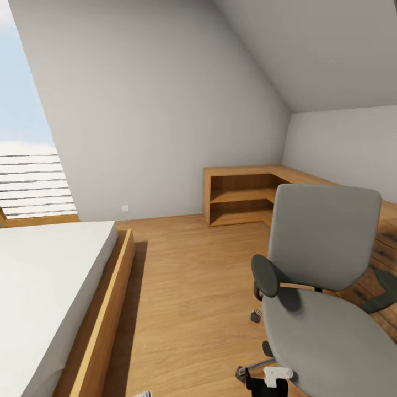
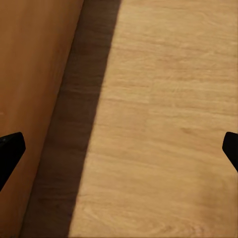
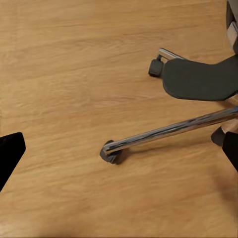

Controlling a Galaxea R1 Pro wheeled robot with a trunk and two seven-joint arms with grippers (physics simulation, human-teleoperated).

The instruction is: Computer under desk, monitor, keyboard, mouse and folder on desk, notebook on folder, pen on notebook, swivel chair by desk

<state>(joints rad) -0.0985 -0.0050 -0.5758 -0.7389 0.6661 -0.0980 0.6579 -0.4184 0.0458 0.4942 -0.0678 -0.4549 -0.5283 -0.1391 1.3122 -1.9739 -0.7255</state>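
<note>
The swivel chair [image 1: 325,242] stands on the wooden floor at the right in the head view, its grey back towards the wall and the visible part of its seat bare. In the right wrist view, the dark lever under its seat, a chrome leg [image 3: 168,131] and a caster [image 3: 110,153] lie below my right gripper [image 3: 119,151], which is open and holds nothing. My left gripper [image 2: 119,148] is open over the floor beside a wooden bed frame [image 2: 29,99]. The desk, computer, monitor, keyboard, mouse, folder, notebook and pen are out of view.
A low bed [image 1: 49,286] with a wooden frame fills the left side. A wooden corner shelf unit [image 1: 242,193] stands against the far wall, and wooden drawers [image 1: 386,242] sit behind the chair. Open floor [image 1: 187,286] runs between bed and chair.
</note>
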